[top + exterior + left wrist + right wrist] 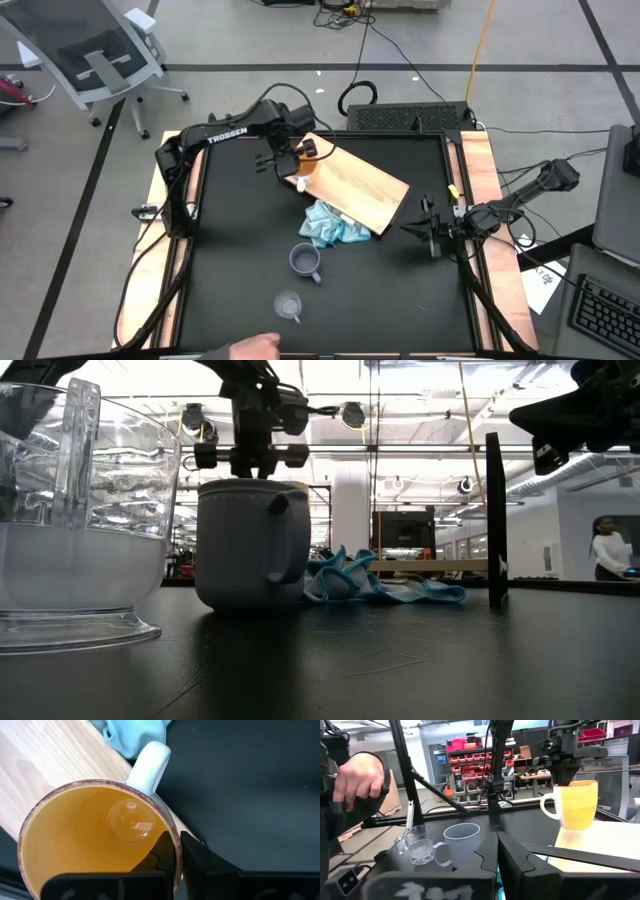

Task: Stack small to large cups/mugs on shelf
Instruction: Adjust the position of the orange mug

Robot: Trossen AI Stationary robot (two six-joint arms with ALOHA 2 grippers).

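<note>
high view: black table top [240,220] on a light-wood frame, grey floor around it with cables and a white office chair [95,55] at the far left.
shelf: light-wood board [360,185] lies flat and skewed on the far half of the table; light blue cloth [333,226] bunched at its near edge, touching it.
left gripper: [176,851] over the board's left end, fingers pinched on the rim of the orange mug [95,835], one finger inside, one outside.
orange mug: white handle [150,762], held just above the board per the right wrist view [577,805]; empty inside.
grey-blue mug: [305,262] upright on the black top, near the cloth, apart from the board.
clear cup: [288,306] upright, nearer the front edge than the grey-blue mug.
right gripper: [428,228] parked at the table's right edge; fingers nearly together, empty.
person: a hand [255,348] at the front edge of the table, near the clear cup.
room: low view shows an open workshop with ceiling pipes and lights; a person [607,550] stands far off at the right.
</note>
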